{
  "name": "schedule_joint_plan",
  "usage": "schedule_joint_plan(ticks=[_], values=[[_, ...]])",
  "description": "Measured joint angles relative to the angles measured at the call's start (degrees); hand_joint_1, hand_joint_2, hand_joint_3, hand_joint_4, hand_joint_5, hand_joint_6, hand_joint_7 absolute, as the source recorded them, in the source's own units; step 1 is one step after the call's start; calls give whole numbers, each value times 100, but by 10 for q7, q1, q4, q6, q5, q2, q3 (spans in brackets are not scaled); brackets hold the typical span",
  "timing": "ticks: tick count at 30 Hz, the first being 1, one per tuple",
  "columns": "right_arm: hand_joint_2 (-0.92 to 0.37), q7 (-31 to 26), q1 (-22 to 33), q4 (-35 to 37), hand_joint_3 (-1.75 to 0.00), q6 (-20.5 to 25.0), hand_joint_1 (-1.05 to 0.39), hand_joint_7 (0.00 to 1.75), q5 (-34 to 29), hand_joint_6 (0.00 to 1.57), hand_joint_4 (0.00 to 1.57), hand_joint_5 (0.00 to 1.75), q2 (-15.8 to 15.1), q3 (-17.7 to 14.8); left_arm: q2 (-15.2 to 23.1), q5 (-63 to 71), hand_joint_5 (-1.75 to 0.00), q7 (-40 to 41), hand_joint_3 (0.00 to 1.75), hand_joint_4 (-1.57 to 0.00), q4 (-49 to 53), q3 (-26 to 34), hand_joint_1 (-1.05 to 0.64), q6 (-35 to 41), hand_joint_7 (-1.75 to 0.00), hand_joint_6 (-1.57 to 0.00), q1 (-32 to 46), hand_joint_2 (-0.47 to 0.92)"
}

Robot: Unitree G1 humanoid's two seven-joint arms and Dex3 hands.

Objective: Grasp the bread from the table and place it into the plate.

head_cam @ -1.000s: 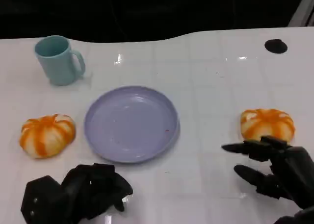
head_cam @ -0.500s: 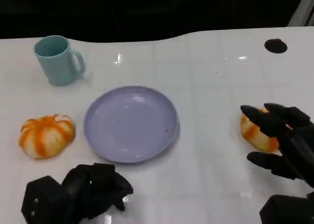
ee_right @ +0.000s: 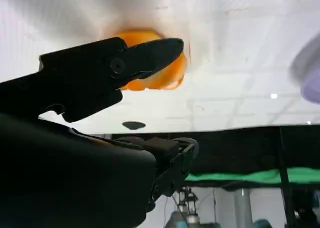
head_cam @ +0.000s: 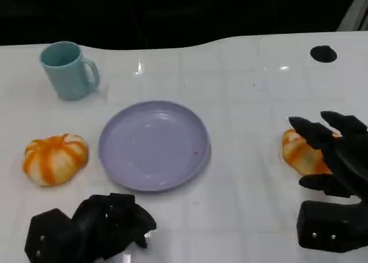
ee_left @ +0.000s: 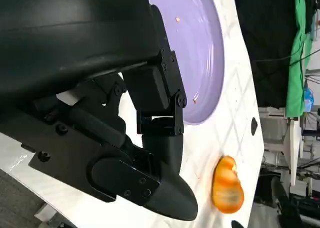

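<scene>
Two orange-striped breads lie on the white table: one (head_cam: 56,158) left of the plate, one (head_cam: 300,153) to its right. The lilac plate (head_cam: 154,145) sits in the middle with nothing on it. My right hand (head_cam: 333,156) hovers over the right bread with fingers spread, covering its far right part; no grip shows. In the right wrist view a finger (ee_right: 145,56) crosses in front of that bread (ee_right: 162,78). My left hand (head_cam: 95,227) rests near the front edge with fingers curled in on nothing. The left wrist view shows its curled fingers (ee_left: 150,153), the plate (ee_left: 200,48) and the right bread (ee_left: 227,185).
A pale blue mug (head_cam: 69,70) stands at the back left. A black round mark (head_cam: 323,53) lies at the back right of the table. The table's far edge meets a dark background.
My right hand has moved away from me and over the right bread, now covering more of it. The left hand, plate and left bread have stayed put.
</scene>
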Motion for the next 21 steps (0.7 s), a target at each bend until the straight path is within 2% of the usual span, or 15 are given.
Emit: schedule_joint_plan(ticks=[14, 21], values=[[-84, 21, -73, 81, 0, 59, -43, 1, -6, 27, 6, 27, 21, 48, -3, 0, -151, 2, 0, -89, -5, 1, -105, 2, -72, -134, 3, 83], [-84, 21, -94, 124, 0, 71, -40, 1, -5, 29, 10, 24, 24, 67, -3, -3, -152, 3, 0, -89, -8, 2, -104, 5, -70, -134, 5, 83]])
